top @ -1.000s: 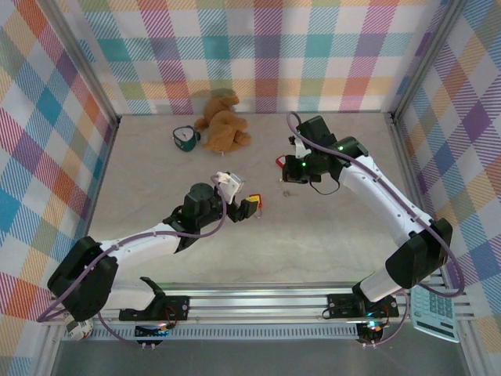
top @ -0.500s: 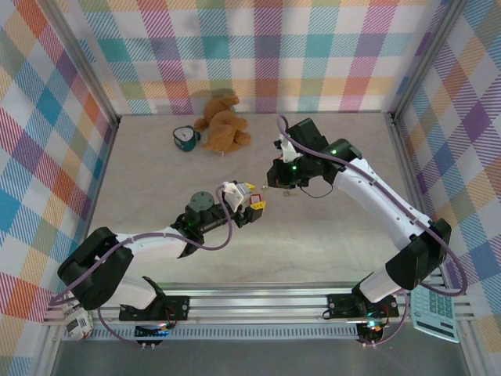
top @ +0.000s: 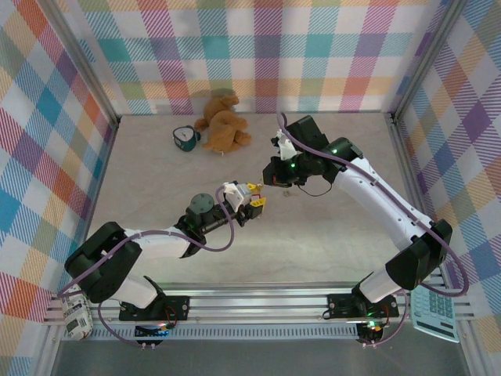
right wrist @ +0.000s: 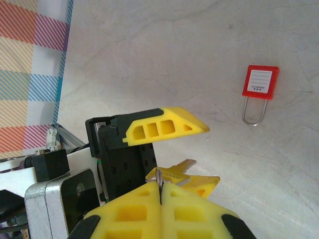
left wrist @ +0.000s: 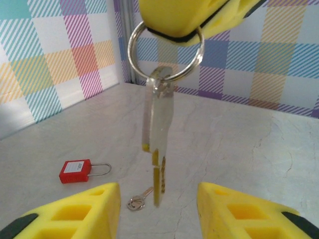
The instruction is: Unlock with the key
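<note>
— So, where is the key [left wrist: 158, 124]?
— It hangs by its ring above the table [left wrist: 239, 149]. The right gripper [right wrist: 160, 186] is clamped tight on that ring.
— And the left gripper [left wrist: 158, 190]?
— Its fingers are partly open and hold nothing. The key dangles between them.
— What lies on the table?
— A red padlock [left wrist: 75, 171] lies flat, with a second small key [left wrist: 138, 201] near it.
— Any containers?
— None. A small teal thing [top: 185, 139] beside the teddy bear [top: 223, 125] is an alarm clock.
</note>
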Action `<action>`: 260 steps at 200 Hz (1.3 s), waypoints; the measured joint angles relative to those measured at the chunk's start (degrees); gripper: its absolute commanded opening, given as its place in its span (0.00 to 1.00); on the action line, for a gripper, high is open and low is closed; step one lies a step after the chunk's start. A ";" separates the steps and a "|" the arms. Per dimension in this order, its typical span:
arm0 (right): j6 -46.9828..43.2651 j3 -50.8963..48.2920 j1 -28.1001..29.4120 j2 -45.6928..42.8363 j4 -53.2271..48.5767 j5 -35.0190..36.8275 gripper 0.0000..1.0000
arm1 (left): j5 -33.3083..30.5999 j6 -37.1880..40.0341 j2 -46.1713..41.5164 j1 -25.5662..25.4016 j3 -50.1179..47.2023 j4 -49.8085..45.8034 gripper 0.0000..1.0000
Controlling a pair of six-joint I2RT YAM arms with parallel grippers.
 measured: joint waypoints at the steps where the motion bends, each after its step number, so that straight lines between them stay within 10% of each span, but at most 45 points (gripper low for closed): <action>1: 0.00 0.00 0.00 0.00 0.00 -0.02 0.05 | 0.02 0.02 0.02 -0.02 0.00 0.09 0.39; 57: 0.31 -0.02 0.00 0.00 0.79 -0.57 0.05 | 0.07 -1.05 0.90 -0.02 -0.13 1.66 0.23; 260: 1.62 -2.05 0.00 -0.26 3.21 -1.97 0.05 | 0.04 -4.13 1.18 -0.02 -0.57 5.62 0.13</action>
